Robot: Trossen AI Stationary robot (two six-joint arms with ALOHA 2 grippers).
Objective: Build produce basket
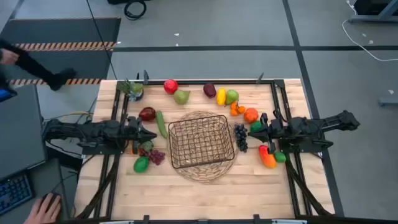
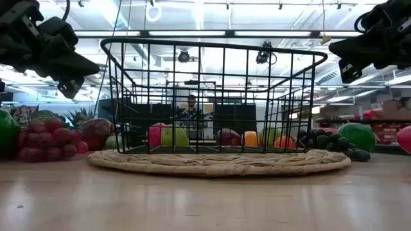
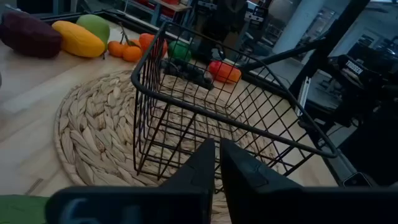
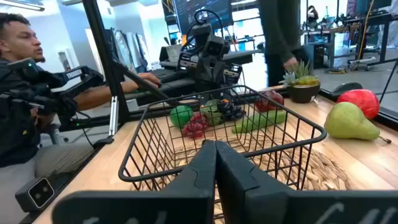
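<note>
We take the basket [image 1: 200, 140] as our landmark: a squarish black wire-mesh box with open grid sides, sitting on a round woven wicker mat [image 1: 205, 171] at the middle of the pale wooden table [image 1: 249, 193]. We see nothing inside it.

Left of the basket hangs the left gripper [image 1: 149, 135], its fingers pressed together on nothing, tips pointing at the basket's left wall and raised above the tabletop. Around it lie parts of the produce: a dark red apple [image 1: 147, 114] and a long green cucumber [image 1: 161, 124] just off the basket's left side, a bunch of reddish grapes [image 1: 155, 156] and a smooth green fruit [image 1: 141, 164] off its near-left corner. A small potted plant [image 1: 132, 89] stands at the far-left corner of the table.

Beyond the basket we find a red apple [image 1: 170, 86], a green pear [image 1: 181, 96], a dark purple plum [image 1: 209, 90], a yellow lemon [image 1: 221, 96] and another green pear [image 1: 232, 96] — all smooth, glossy and rounded.

To the basket's right, bumpy dark grapes [image 1: 240, 137] lie just beside its wall, with small oranges [image 1: 237, 109] and a larger orange fruit [image 1: 250, 115] farther back. The right gripper [image 1: 257, 132] hovers there, also closed and empty, facing the basket's right side, with a red-orange mango [image 1: 267, 156] near it.
</note>
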